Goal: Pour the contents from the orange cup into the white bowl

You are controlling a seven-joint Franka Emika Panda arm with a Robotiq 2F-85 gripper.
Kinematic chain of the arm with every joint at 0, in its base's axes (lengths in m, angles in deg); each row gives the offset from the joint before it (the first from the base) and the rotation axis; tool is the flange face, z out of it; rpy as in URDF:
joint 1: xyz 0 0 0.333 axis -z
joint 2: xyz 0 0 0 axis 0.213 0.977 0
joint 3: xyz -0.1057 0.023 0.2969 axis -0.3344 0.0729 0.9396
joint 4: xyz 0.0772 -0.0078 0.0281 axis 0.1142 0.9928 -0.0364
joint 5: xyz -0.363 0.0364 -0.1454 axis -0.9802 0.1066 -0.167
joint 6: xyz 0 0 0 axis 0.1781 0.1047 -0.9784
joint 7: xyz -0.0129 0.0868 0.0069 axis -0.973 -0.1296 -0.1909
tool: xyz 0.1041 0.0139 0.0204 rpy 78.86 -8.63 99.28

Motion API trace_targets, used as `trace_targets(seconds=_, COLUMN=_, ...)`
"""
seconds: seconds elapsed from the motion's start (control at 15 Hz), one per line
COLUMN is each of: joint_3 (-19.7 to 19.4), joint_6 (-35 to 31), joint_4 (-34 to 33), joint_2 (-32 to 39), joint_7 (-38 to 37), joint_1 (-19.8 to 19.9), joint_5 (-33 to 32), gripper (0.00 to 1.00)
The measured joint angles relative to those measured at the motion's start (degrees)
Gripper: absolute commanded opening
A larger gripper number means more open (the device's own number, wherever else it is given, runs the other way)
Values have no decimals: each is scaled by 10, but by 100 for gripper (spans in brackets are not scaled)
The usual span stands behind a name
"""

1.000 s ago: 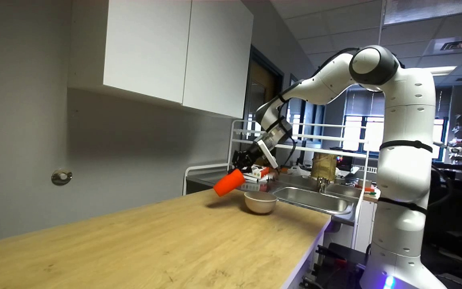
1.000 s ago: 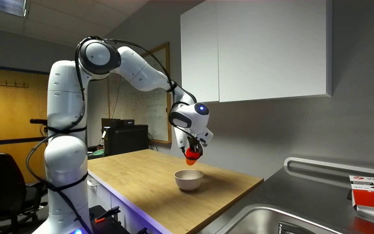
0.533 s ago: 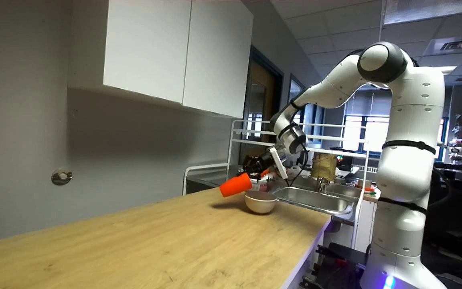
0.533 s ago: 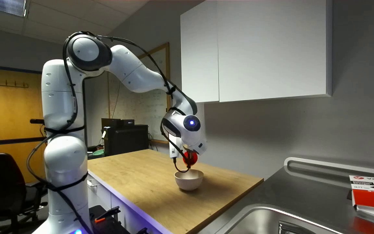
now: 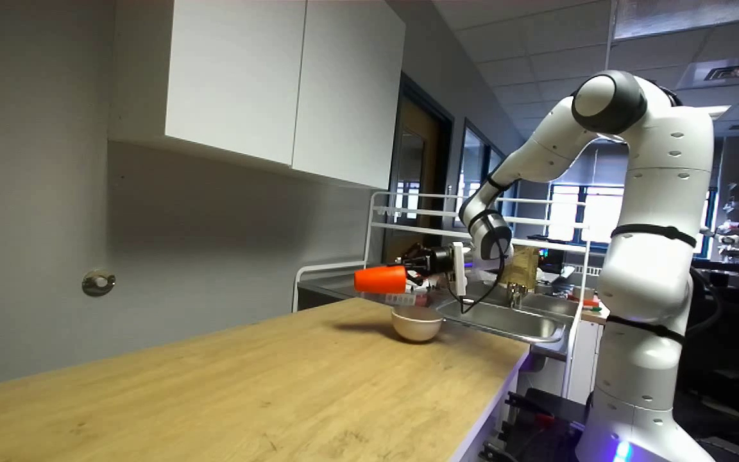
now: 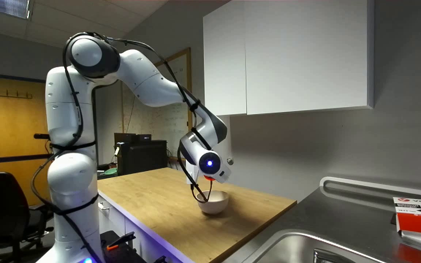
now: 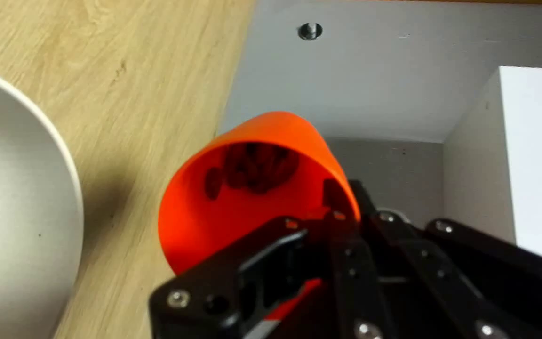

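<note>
The orange cup (image 5: 379,280) is held nearly level in the air, its mouth toward my gripper and its closed end pointing away. My gripper (image 5: 410,268) is shut on the cup's wall at the rim; in the wrist view one fingertip is inside and one outside (image 7: 346,194). Several dark pieces (image 7: 259,167) lie inside the cup (image 7: 294,129) near its closed end. The white bowl (image 5: 416,328) stands upright on the counter, below the gripper and cup mouth. The bowl also shows in the wrist view (image 7: 12,202). In an exterior view the arm hides most of the cup (image 6: 209,178) above the bowl (image 6: 215,205).
The wooden counter (image 5: 267,385) carries the bowl near its end by the sink (image 5: 504,319). A white wall cabinet (image 5: 235,77) hangs above. A white rack (image 5: 369,237) stands behind the gripper. A red and white box (image 6: 420,219) lies on the dark worktop.
The cup has turned from slanted to nearly level, its closed end rising. My gripper has swung up and back over the bowl, still holding the cup. The bowl has not moved.
</note>
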Motion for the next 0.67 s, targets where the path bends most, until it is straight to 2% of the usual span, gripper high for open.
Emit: trace_targets(seconds=0.67, joint_3=-35, joint_6=239, joint_4=0, joint_2=88, joint_7=81, joint_1=37, joint_5=29, gripper=1)
